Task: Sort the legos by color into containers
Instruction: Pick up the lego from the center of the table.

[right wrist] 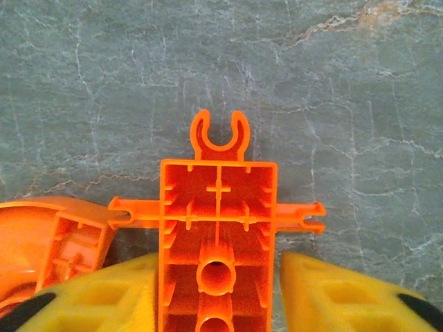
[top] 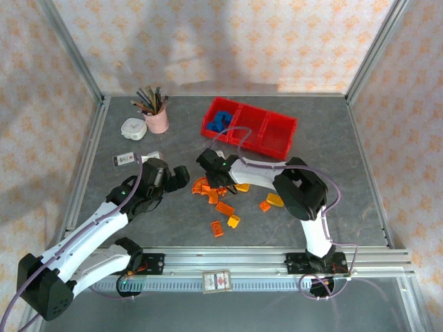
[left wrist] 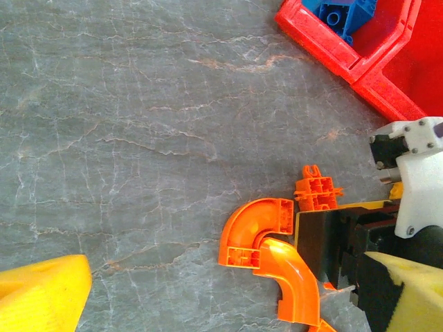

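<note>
Orange curved lego [right wrist: 55, 256] crowds just left of my right gripper [right wrist: 220, 277], which is closing on a clip brick [right wrist: 218, 207]; left gripper [top: 181, 178] gapes.

Grey marbled worktop [left wrist: 138, 138]. In the upper right, a red bin [left wrist: 332, 48] holds blue bricks [left wrist: 339, 14]. At lower centre two curved orange pieces [left wrist: 256, 232] touch, with a small orange clip brick [left wrist: 318, 194] just beside a black-and-white robot arm [left wrist: 415, 180].

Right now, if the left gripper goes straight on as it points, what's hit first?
Likely the curved orange brick just ahead of the left gripper, the right gripper close behind it; depth is unclear.
</note>
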